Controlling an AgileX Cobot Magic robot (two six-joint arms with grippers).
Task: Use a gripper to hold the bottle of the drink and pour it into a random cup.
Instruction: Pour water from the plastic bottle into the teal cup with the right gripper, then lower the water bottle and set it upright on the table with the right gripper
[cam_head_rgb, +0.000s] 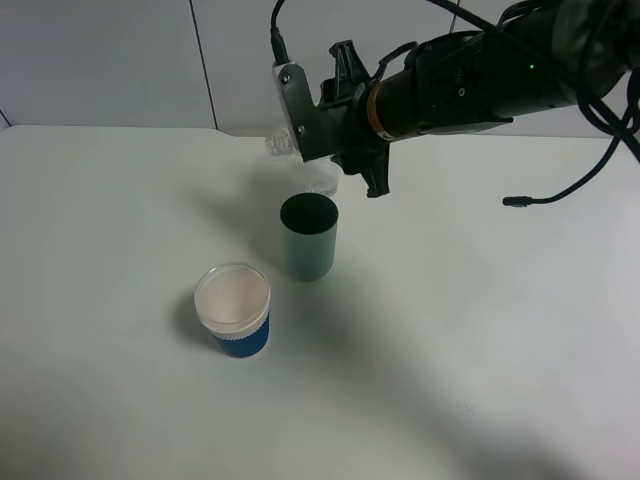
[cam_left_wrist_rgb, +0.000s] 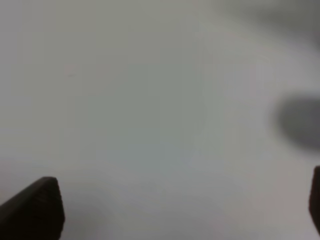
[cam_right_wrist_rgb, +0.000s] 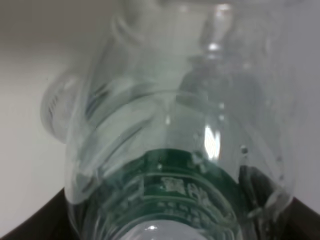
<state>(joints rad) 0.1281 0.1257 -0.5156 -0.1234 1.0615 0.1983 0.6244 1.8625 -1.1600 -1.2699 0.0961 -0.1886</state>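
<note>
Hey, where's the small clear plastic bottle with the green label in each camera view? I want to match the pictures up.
Exterior high: the small clear plastic bottle with a dark green label is at top centre, only its ribbed neck showing, up and left of the teal-green plastic cup.
Left wrist: not in it.
Right wrist: the bottle fills the picture, label nearest the camera.
Shared landmark: the white table, seen in every view.

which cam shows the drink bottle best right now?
Right wrist: the bottle fills the frame, with its clear body, green label and neck. Exterior high shows only its clear neck tip; the right arm hides the rest. Left wrist shows none of it.
</note>
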